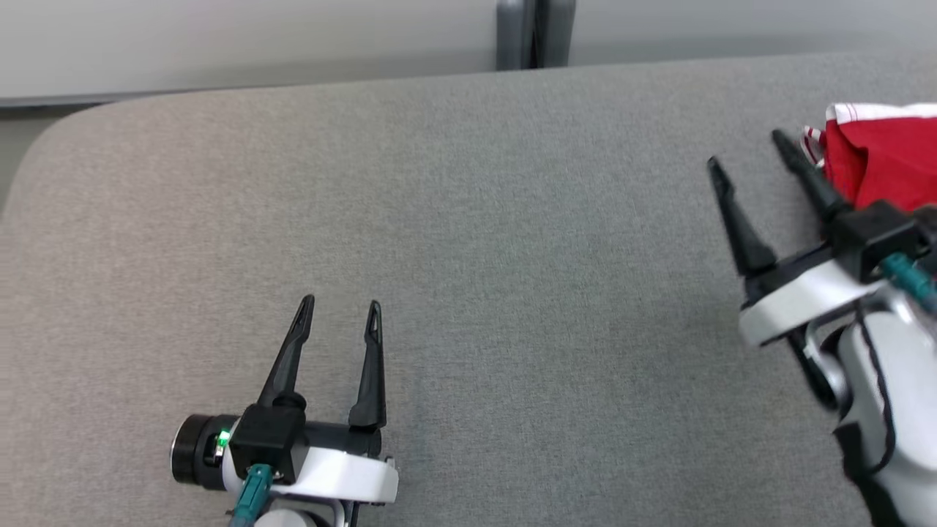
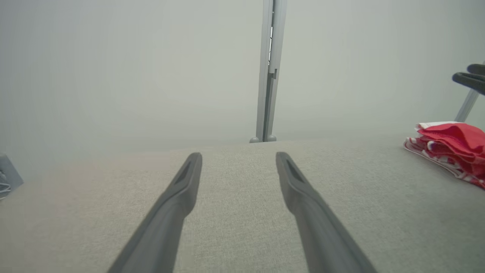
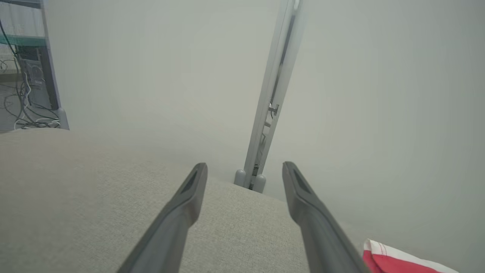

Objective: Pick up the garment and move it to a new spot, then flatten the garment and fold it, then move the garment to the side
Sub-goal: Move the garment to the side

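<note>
Where the left tool (image 1: 341, 301) sits: low over the near part of the grey desk (image 1: 512, 219), with its fingers pointing away from the robot.
Left tool state: spread wide and empty, with bare desk cloth in the gap between its fingers.
Left tool wrist: a small green lamp (image 1: 222, 439) glows behind the fingers.
Desk: a grey woven top that runs on ahead of both tools. Its rounded corner lies far ahead and off to the left tool's left.
Right tool (image 1: 747, 149): well to the right of the left tool and farther forward, with its fingers leaning leftward.
Right tool state: fingers parted wide, with nothing held between them.
Garment (image 1: 886, 157): red cloth with white edging and a red-and-white patterned layer. It is bunched in a low pile on the desk, just right of the right tool's right finger and slightly ahead of it.
Garment from the right wrist: one red and white corner (image 3: 394, 261) shows low beside the right finger, outside the gap between the two fingers.
Gap between right tool and garment: in the left wrist view the right tool's fingers (image 2: 471, 79) hang above the pile (image 2: 454, 142) with air between them, so they are not touching.
Post (image 1: 534, 33): a grey upright (image 3: 273, 94) behind the desk's far edge, straight ahead of the left tool's fingertips. It also stands ahead between the right tool's fingers.
Wall (image 2: 113, 76): pale and plain, behind the post.
Far left of the right tool: a shelf frame (image 3: 47, 64) with tangled cables (image 3: 22, 110), beyond the desk edge.
</note>
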